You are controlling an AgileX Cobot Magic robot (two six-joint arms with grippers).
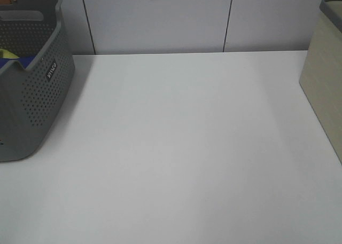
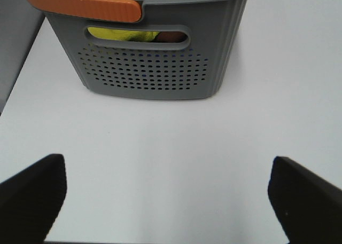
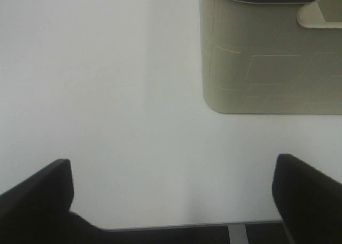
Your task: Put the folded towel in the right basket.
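Observation:
The right basket (image 1: 323, 78) is beige with a dark rim and stands at the table's right edge; it also shows in the right wrist view (image 3: 270, 57). A grey perforated basket (image 1: 29, 78) stands at the left, with yellow and blue cloth inside; the left wrist view shows it (image 2: 155, 52) with its orange handle (image 2: 85, 6). No separate folded towel shows on the table. My left gripper (image 2: 165, 201) is open and empty above the bare table in front of the grey basket. My right gripper (image 3: 173, 198) is open and empty in front of the beige basket. Neither gripper shows in the exterior high view.
The white table (image 1: 176, 148) spans between the two baskets. A panelled wall (image 1: 160, 20) stands behind it. In the right wrist view the table's near edge (image 3: 176, 225) lies just under the gripper.

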